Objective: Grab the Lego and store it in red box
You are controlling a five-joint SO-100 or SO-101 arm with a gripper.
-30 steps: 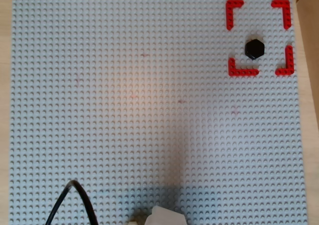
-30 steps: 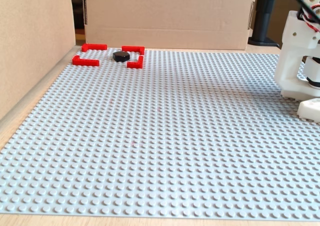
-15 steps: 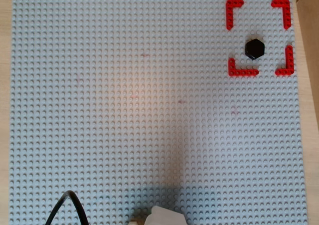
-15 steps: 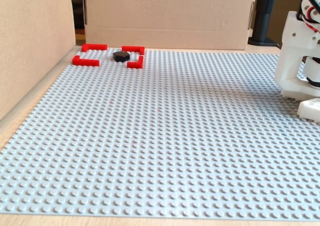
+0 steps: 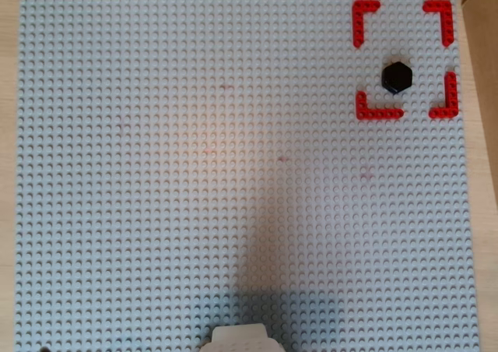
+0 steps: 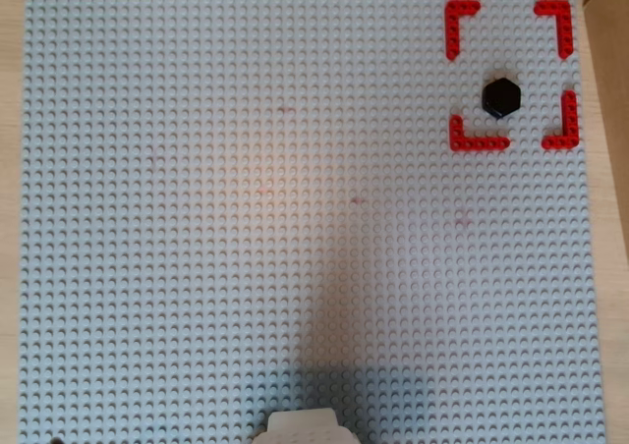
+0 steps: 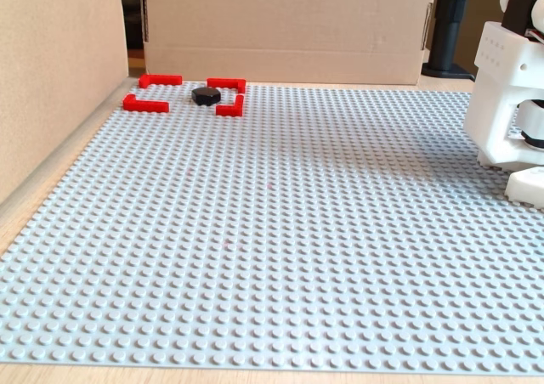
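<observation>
Sitting inside the red box (image 5: 405, 60), toward its near side and touching none of the four corner pieces, the Lego (image 5: 397, 77) lies at the far right corner of the grey baseplate (image 5: 194, 173) in both overhead views, so the job looks done to me. Only the arm's white base (image 7: 510, 104) shows, at the right edge of the fixed view, well apart from the box. Its gripper is out of every picture, so whether it's wide or closed I can't say.
</observation>
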